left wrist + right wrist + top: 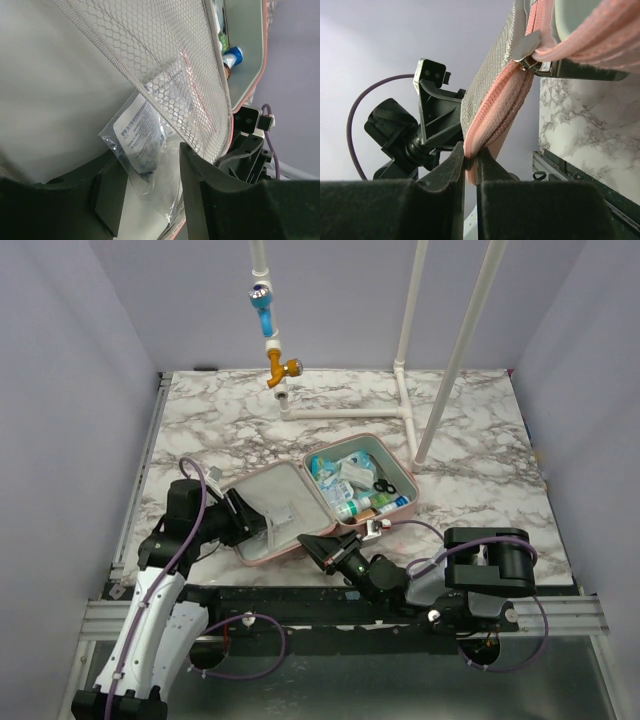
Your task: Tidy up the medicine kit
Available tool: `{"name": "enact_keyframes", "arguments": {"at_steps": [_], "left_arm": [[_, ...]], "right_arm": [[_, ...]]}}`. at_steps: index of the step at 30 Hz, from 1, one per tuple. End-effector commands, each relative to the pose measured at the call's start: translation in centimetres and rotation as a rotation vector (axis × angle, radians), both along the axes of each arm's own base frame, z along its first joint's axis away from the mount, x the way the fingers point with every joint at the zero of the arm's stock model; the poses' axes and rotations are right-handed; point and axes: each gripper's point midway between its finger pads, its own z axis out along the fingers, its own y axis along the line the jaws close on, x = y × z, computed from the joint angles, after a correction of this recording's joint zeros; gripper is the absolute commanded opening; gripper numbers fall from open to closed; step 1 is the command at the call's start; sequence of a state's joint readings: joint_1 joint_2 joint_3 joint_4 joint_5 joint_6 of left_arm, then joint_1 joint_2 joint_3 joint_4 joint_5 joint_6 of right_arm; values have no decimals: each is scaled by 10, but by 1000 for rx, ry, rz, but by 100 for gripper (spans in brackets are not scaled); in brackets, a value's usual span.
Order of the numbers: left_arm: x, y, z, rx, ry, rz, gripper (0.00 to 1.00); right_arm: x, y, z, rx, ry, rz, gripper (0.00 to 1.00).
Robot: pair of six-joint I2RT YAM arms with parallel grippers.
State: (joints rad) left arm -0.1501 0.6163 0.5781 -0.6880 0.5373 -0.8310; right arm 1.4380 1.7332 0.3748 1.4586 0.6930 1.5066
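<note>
Top view: medicine kit (255, 490) lies open, mid table (480, 480), L half held up by the right gripper, hinge running away from the arms. L half shows grey lining w/ mesh pocket. R half is packed w/ small bottles, blue packets and scissors (383, 486). Left gripper (245, 525) sits at the L half's outer-near side, over the lining. Right gripper (312, 540) is at the kit's near edge, about where the two halves meet.

Left wrist view: grey lining of the kit (50, 75) fills most of the frame, mesh pocket (165, 60) stretched across it. A clear plastic packet (142, 135) w/ a printed label sticks out from under the mesh edge, its lower end lying between the fingers (107, 200). Left gripper (150, 195) jaws stand wide apart; can't tell if either pad touches the packet. Blue-capped tube (233, 55) shows in the far half.

Right wrist view: right gripper (470, 167) jaws are nearly together, pinching the kit's pink zip edge (495, 100). Metal zip pull (527, 50) is just above, marble table (570, 125) to the R.
</note>
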Motion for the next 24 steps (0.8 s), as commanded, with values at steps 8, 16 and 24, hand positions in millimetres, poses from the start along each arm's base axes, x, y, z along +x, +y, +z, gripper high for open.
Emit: {"name": "enact_keyframes", "arguments": {"at_steps": [8, 16, 24], "left_arm": [[-23, 27, 5, 217, 26, -41, 49], [-33, 43, 6, 297, -3, -11, 49], [-31, 45, 1, 311, -9, -2, 24]], "right_arm": [[-7, -20, 95, 348, -87, 10, 1], [-7, -22, 93, 345, -85, 11, 1], [-7, -21, 94, 346, -86, 13, 1]]}}
